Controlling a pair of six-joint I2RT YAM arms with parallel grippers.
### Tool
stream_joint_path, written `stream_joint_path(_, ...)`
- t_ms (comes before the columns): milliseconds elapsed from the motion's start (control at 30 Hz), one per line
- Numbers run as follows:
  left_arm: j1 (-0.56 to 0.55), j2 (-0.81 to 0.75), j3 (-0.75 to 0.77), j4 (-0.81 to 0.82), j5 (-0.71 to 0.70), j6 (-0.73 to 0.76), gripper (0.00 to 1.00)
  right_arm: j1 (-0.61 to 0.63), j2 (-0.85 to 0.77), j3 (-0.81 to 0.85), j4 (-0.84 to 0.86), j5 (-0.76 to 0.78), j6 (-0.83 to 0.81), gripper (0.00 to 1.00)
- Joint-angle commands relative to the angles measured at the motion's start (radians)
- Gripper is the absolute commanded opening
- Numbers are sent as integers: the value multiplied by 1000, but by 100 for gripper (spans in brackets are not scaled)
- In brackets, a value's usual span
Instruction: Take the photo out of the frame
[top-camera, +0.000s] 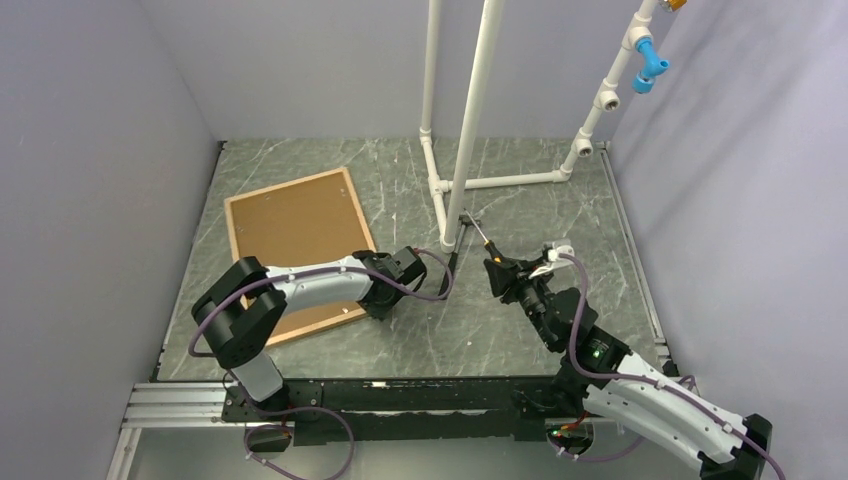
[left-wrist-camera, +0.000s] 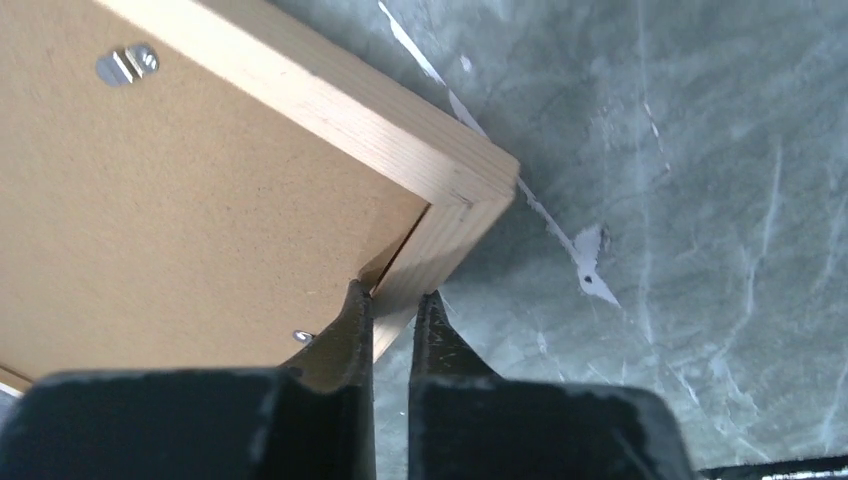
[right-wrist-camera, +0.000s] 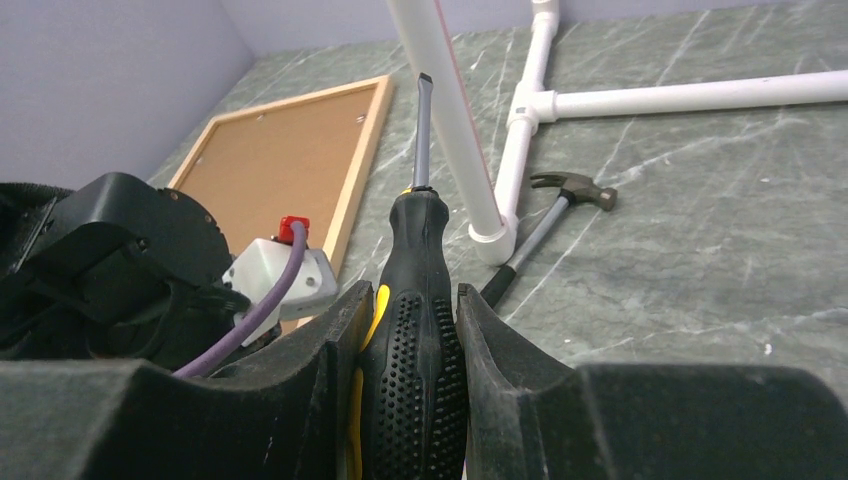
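— What do we have closest to us?

— Our right gripper (right-wrist-camera: 412, 292) is clenched on a screwdriver (right-wrist-camera: 417, 250). Its black and yellow handle sits between the fingers, and the flat blade points up and away from us. The gripper hangs above the right half of the table (left-wrist-camera: 700, 250).

— And on our left?

— Our left gripper (left-wrist-camera: 393, 300) is nearly shut at the frame's near right corner. Its fingers are close together at the wooden rail.

— Where does the frame lie?

— It lies flat on the left half of the marbled table, back side up, skewed so that it runs away from us toward the left wall. The brown board fills its opening, and a small metal tab (left-wrist-camera: 127, 65) sits on the board near the rail.

— Can we see the photo?

— No. The board covers the opening, so we cannot see it.

— What lies further out?

— Past the screwdriver's tip a hammer (right-wrist-camera: 545, 230) lies on the table, with its handle close to the foot of the white pipe stand (right-wrist-camera: 450, 130). The stand rises at the far middle of the table, well apart from the frame.
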Motion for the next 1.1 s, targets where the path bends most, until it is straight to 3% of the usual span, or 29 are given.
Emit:
stream_joint_path(0,28,64,25,46,-66,-142,0,3,-65,-8,15,98,31,0)
stream_joint_path(267,121,178,180,94,17,-195,0,2,-31,3,9,106,36,0)
stream_joint_path(500,305,305,406,168,161,-262,0,2,-14,1,19,99,31,0)
stream_joint_path(767,422,437,670,262,277,-450,1,2,32,3,37,72,20,0)
stream_joint_path(800,428,429,673,284,285,-465,4,3,34,2,42,63,18,0)
stream_joint_path(900,435,379,677,303,291,-469,33,2,55,6,47,45,12,0)
stream_joint_path(1067,434,176,559,280,332,-398,60,2,113,25,45,30,6,0)
